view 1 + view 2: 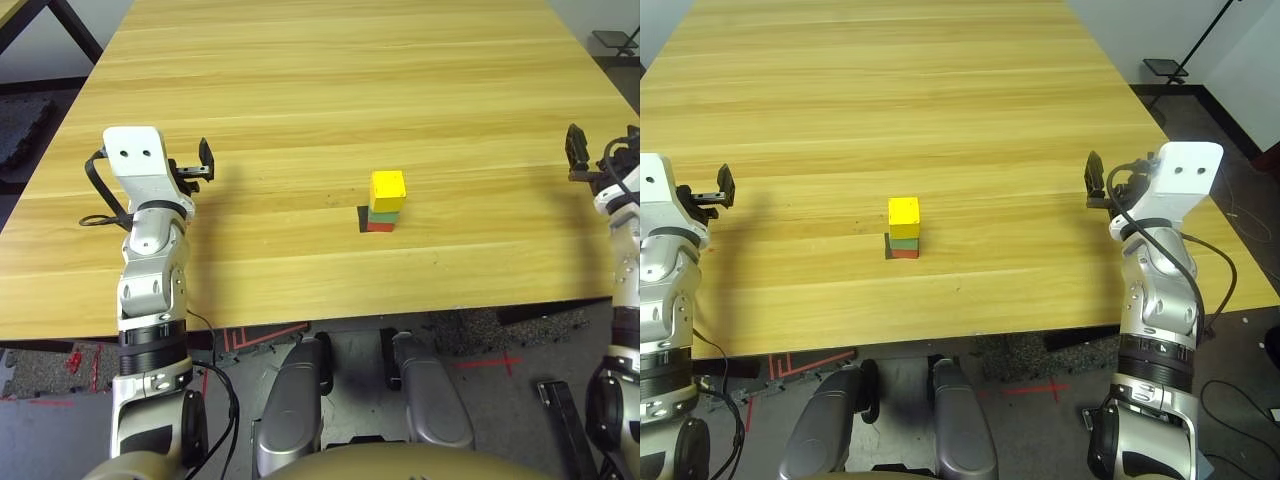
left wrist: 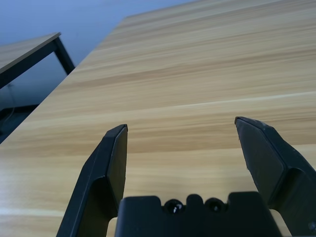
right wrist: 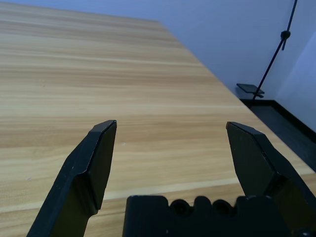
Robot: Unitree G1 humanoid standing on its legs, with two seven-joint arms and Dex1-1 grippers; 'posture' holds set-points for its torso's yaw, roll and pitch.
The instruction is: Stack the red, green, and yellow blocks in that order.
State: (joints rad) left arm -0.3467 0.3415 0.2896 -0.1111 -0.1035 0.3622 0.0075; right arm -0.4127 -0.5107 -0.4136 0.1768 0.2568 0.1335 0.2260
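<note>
Near the middle of the table stands one upright stack of three cubes. The red block (image 1: 379,227) is at the bottom, the green block (image 1: 384,215) lies on it, and the yellow block (image 1: 388,190) is on top. A thin black patch (image 1: 362,218) lies flat against the stack's left side. My left gripper (image 1: 203,160) hovers far to the left of the stack, open, with nothing between its fingers (image 2: 111,163). My right gripper (image 1: 1095,180) hovers far to the right, also open and empty, its fingers (image 3: 94,168) wide apart.
The wooden table (image 1: 330,90) stretches far behind the stack. Its front edge (image 1: 300,315) runs just before my arms. A dark table (image 2: 29,54) stands off to the left, and a black stand (image 3: 276,49) rises beyond the right edge.
</note>
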